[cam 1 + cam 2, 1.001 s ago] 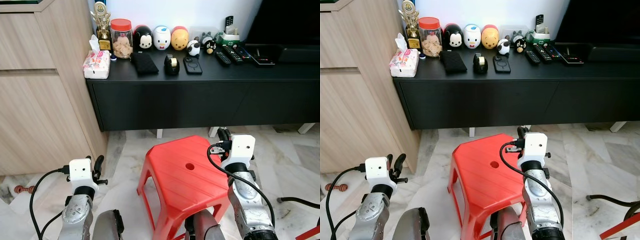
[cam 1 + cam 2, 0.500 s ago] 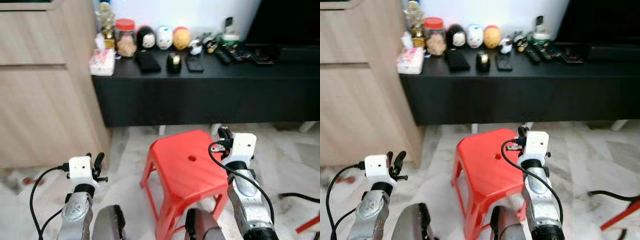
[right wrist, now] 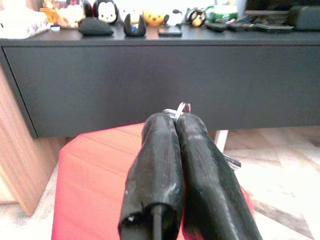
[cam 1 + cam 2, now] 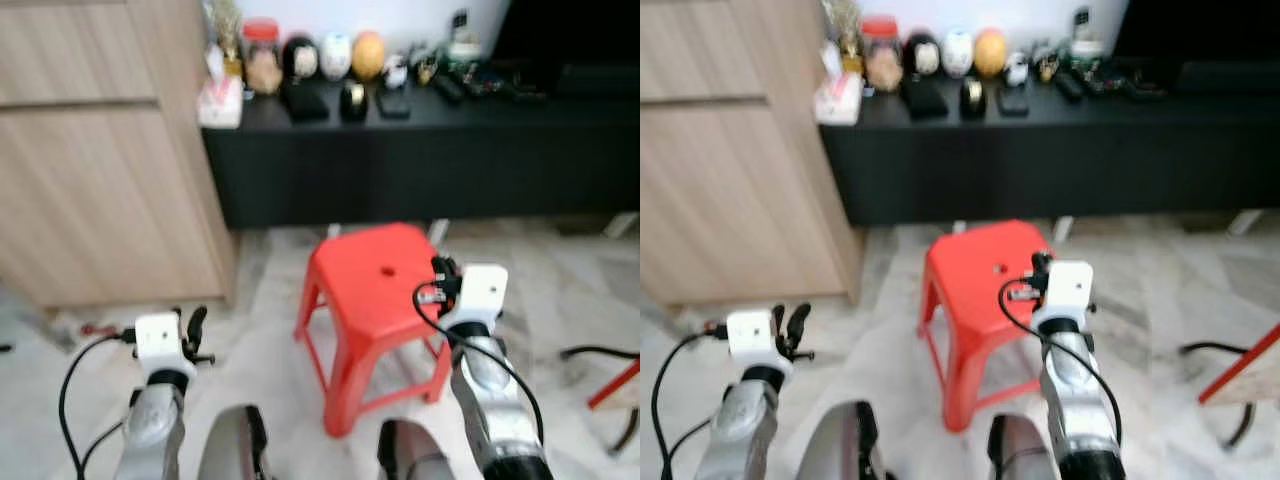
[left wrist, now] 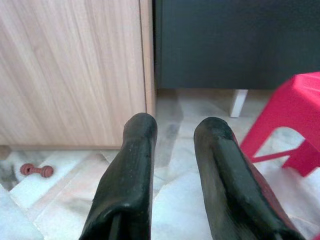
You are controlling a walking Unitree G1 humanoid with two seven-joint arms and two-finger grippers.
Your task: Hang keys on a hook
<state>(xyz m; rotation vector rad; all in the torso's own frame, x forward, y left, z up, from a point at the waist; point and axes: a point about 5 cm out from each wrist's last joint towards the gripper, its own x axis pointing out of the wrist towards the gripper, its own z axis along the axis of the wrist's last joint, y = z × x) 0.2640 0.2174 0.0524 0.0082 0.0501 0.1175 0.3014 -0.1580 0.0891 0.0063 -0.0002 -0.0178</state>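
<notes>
One step back has been taken; more floor is seen, no hook found yet.
Keys are clamped in the right end effector near the red stool; the left end effector is held apart.

**Both arms riding low and forward**

The right gripper is pinching its fingers tightly together around the keys. The left gripper is holding its fingers parted, gripping nothing, arm bent low at the side.
</notes>
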